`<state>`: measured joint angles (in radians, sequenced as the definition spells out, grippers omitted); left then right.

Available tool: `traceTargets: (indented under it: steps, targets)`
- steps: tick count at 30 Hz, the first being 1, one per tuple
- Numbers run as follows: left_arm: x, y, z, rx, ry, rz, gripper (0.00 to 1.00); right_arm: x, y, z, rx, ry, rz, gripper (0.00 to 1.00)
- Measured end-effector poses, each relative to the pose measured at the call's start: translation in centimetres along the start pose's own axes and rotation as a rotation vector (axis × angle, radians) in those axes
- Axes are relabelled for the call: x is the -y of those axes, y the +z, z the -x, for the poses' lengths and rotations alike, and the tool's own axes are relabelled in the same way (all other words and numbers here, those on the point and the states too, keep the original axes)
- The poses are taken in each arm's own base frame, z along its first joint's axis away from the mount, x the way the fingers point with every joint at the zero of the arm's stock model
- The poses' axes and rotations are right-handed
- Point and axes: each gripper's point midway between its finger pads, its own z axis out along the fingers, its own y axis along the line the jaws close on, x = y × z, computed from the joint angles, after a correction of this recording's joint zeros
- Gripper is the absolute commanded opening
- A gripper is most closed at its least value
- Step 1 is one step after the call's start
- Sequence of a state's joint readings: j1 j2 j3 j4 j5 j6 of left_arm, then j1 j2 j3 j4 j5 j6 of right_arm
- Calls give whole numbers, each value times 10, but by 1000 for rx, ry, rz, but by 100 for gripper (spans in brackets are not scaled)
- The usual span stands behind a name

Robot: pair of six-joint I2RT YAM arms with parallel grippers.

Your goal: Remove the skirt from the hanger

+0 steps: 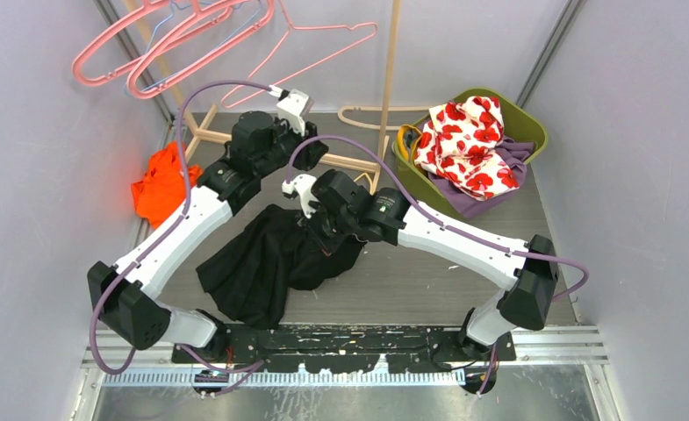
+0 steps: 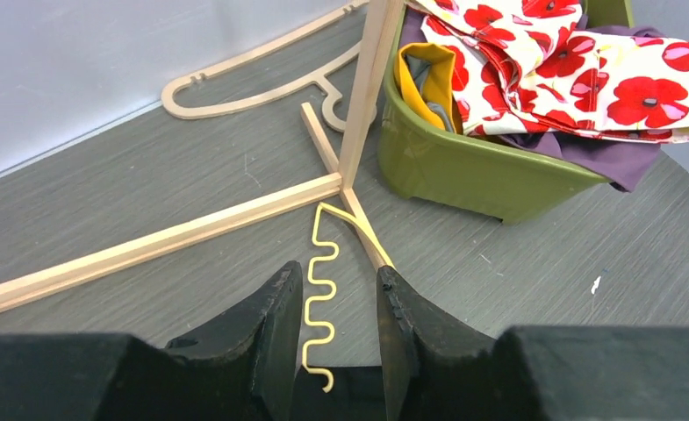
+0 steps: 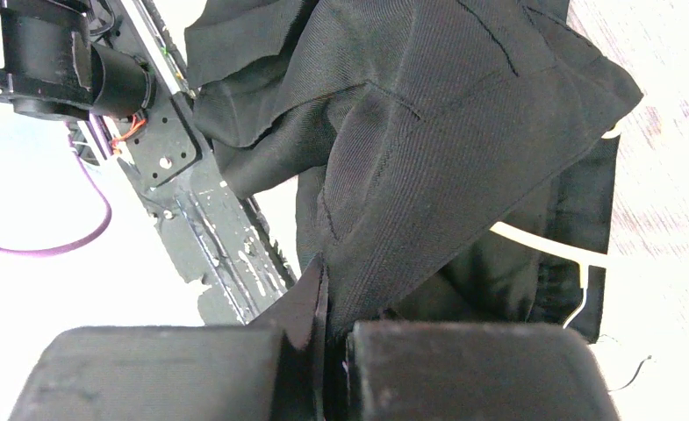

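The skirt [image 1: 261,263], black and crumpled, lies on the table [image 1: 428,281] between the two arms, nearer the left one, and spreads from the middle toward the near left.

The right arm rises from its base at the near right, bends at the elbow by the right edge, and runs left across the table to the far right part of the skirt. The right gripper [image 3: 323,298] is closed on a fold of the black cloth. In the wrist view the cloth rises in a ridge from the fingers. A pale strip [image 3: 542,250] shows among the folds; what it is cannot be told.

The left arm reaches from the near left up and away, its wrist beyond the skirt and turned toward the far right. The left gripper [image 2: 336,281] stands narrowly parted. The wavy end of a yellow hanger [image 2: 321,298] shows beyond the gap, which is wider than the wire. The wire's other end reaches the foot of the wooden rack [image 2: 358,96].

Just right of the rack stands a green bin [image 2: 463,167] holding a poppy-print cloth [image 1: 463,140]. A wooden hanger [image 2: 253,83] lies flat at the far side. Pink hangers [image 1: 174,39] hang at the far left above an orange cloth [image 1: 158,184].
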<state>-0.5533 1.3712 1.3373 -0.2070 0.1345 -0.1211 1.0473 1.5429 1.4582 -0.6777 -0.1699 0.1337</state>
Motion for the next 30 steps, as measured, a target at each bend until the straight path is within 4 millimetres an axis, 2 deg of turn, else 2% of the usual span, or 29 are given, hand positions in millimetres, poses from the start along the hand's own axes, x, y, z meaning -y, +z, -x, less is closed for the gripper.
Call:
traceTargets:
  steps: [3,7,15,20,25,30]
  targets:
    - [3,8,-2,-14,1,-25,34,0,0,-1,-4,-3,-1,1]
    - [10,21,-19,-68,-9,-75,30,0,-1,-1,-4,-4,-1,1]
    - [44,46,-41,-203,-2,-294,31,-1,-1,-1,-4,-4,6,1]
    - [61,46,-84,-363,-4,-386,33,-1,-1,-1,-3,-4,7,1]
    - [64,51,-125,-547,-13,-430,33,0,-5,-2,-4,-3,-2,1]
    - [64,52,-153,-674,-16,-430,33,-1,-14,2,25,-8,-8,1]
